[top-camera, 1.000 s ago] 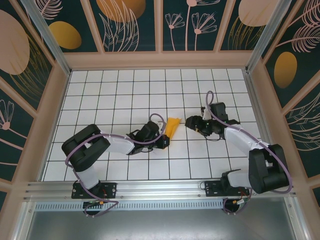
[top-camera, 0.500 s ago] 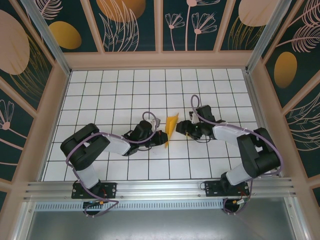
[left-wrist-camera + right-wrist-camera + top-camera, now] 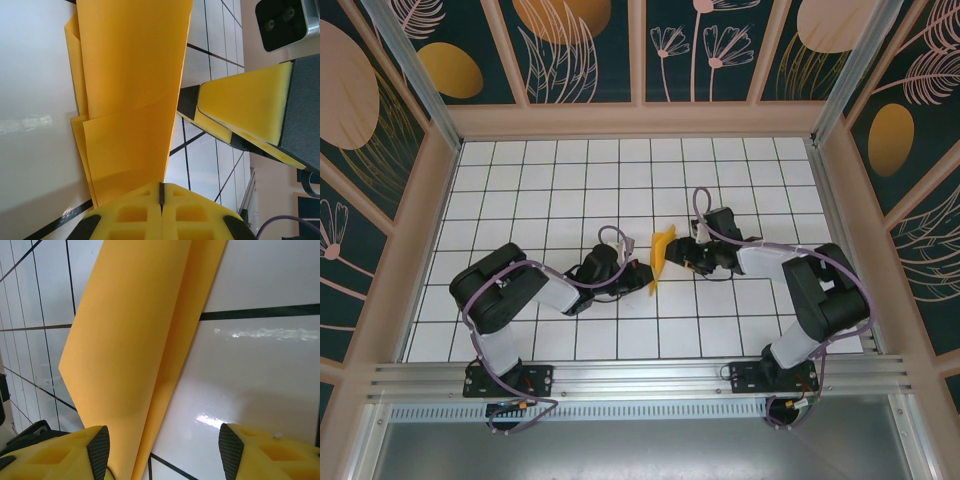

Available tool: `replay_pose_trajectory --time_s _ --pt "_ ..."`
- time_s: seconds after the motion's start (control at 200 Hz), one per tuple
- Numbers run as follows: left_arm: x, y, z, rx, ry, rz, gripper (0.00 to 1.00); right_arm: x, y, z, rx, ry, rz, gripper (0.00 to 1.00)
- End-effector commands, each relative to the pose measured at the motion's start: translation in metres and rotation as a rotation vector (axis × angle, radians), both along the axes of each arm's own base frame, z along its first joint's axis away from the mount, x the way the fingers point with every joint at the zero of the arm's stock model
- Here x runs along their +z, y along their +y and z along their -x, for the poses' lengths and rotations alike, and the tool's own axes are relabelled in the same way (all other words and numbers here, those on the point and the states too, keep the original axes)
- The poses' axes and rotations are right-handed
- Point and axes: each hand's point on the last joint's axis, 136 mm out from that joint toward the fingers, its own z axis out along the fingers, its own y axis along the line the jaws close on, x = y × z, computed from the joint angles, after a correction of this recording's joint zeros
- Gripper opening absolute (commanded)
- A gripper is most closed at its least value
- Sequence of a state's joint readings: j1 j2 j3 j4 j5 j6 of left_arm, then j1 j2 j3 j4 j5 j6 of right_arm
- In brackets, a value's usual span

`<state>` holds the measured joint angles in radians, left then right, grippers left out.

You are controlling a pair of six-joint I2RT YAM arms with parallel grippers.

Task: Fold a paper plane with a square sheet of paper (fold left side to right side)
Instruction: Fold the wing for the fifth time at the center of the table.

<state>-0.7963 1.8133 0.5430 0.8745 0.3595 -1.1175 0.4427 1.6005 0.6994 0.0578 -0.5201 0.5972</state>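
The square sheet of paper (image 3: 661, 255), bright orange and folded into a narrow pointed shape, sits mid-table with one flap raised. My left gripper (image 3: 642, 275) is at its near left end. In the left wrist view its yellow fingers (image 3: 161, 195) are shut, and the edge of the paper (image 3: 130, 90) runs into the seam between them. My right gripper (image 3: 682, 256) is at the paper's right side. In the right wrist view it (image 3: 162, 455) is open, with the layered paper (image 3: 130, 340) reaching down between its fingers. One right finger (image 3: 245, 107) shows beside the paper.
The table is a white grid of tiles (image 3: 560, 190), boxed in by wooden-framed patterned walls (image 3: 410, 200). Both arm bases are bolted to the metal rail (image 3: 640, 378) at the near edge.
My right gripper has swung left, up against the paper. The left gripper has shifted slightly left, and the paper's flap still stands up.
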Motion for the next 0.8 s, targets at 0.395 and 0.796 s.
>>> replay_pose_trajectory --time_s 0.395,0.796 --pt "-0.010 0.011 -0.006 0.046 0.037 0.011 0.00 -0.006 0.023 -0.019 0.001 -0.005 0.001 0.54" --pt "-0.018 0.011 -0.008 0.053 0.057 0.002 0.00 -0.029 0.016 -0.015 -0.044 0.080 0.071 0.47"
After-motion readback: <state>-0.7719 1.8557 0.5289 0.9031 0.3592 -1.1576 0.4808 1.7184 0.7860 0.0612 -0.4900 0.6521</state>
